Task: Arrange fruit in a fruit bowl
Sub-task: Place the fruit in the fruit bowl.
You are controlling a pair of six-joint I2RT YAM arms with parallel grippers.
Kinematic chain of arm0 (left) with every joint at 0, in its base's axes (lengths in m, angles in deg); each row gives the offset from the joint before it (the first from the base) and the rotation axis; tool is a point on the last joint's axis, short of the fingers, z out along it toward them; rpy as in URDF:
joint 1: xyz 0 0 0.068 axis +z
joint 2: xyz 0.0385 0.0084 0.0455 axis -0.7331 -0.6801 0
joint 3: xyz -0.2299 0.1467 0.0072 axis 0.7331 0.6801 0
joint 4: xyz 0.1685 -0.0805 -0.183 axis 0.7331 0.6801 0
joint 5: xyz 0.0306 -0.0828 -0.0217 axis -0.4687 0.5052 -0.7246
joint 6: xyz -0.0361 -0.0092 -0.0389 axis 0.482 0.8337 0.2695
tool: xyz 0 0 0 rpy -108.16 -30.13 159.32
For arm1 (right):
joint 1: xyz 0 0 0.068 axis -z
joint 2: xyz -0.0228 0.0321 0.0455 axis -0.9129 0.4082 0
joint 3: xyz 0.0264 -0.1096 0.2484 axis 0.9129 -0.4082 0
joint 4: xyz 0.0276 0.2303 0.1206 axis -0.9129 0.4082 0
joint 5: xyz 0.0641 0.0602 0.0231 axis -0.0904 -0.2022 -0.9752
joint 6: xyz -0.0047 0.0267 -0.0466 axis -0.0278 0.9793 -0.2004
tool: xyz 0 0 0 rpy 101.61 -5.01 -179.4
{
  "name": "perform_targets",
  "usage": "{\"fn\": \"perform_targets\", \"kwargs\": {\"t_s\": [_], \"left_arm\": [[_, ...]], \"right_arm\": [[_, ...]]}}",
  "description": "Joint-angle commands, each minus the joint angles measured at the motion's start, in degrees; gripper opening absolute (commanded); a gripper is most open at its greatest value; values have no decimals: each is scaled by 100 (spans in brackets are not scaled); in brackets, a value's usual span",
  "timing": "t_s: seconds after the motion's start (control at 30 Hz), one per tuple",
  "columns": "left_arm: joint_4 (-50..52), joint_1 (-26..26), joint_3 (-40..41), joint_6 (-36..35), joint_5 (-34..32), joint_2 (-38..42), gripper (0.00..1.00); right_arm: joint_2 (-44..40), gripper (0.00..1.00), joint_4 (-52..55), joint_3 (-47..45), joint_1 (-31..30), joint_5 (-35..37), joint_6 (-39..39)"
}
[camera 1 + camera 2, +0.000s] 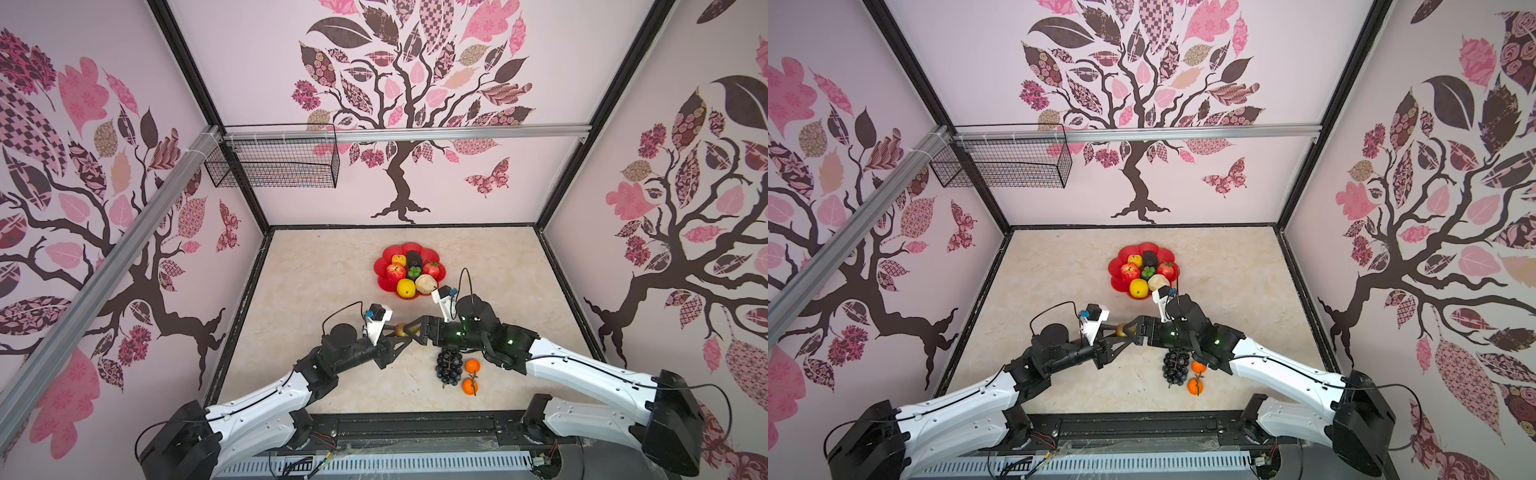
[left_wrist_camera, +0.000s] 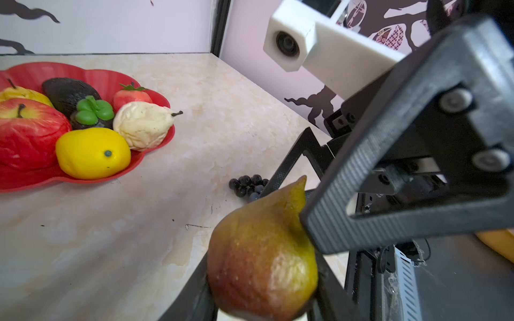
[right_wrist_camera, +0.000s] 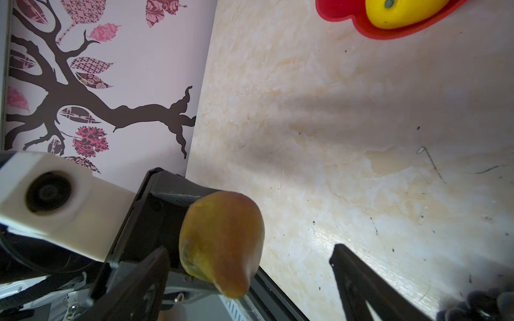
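Observation:
My left gripper [image 1: 398, 331] [image 2: 261, 289] is shut on a brown-green fig [image 1: 401, 329] [image 2: 261, 261] [image 3: 222, 241], held above the table's middle. My right gripper [image 1: 410, 328] [image 3: 247, 278] stands open facing it, its fingers on either side of the fig's pointed end; one finger [image 2: 389, 172] lies against the neck. The red fruit bowl [image 1: 380, 266] [image 1: 1115, 268] [image 2: 33, 69] holds a lemon [image 1: 406, 288], an apple [image 1: 395, 272], a pear [image 1: 399, 260], an avocado [image 1: 414, 259], a strawberry [image 1: 431, 269] and a cream knobbly piece [image 1: 426, 284]. A grape bunch [image 1: 449, 365] and two oranges [image 1: 472, 366] [image 1: 470, 386] lie on the table under the right arm.
A black wire basket [image 1: 274, 166] hangs on the rail at the back left wall. Papered walls close in the table on three sides. A black frame bar [image 1: 415, 424] runs along the front edge.

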Motion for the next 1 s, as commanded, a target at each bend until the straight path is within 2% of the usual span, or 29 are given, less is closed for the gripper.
{"fn": "perform_targets", "kwargs": {"t_s": [0.0, 0.27, 0.6, 0.97], "left_arm": [[-328, -35, 180, -348, -376, 93, 41], [-558, -125, 290, -510, -159, 73, 41], [-747, -200, 426, -526, 69, 129, 41], [-603, -213, 408, -535, 17, 244, 43]], "right_arm": [[191, 93, -13, 270, -43, -306, 87], [420, 89, -216, 329, -194, -468, 221], [430, 79, -595, 224, -274, -552, 544], [455, 57, -306, 405, -291, -354, 411]]}}
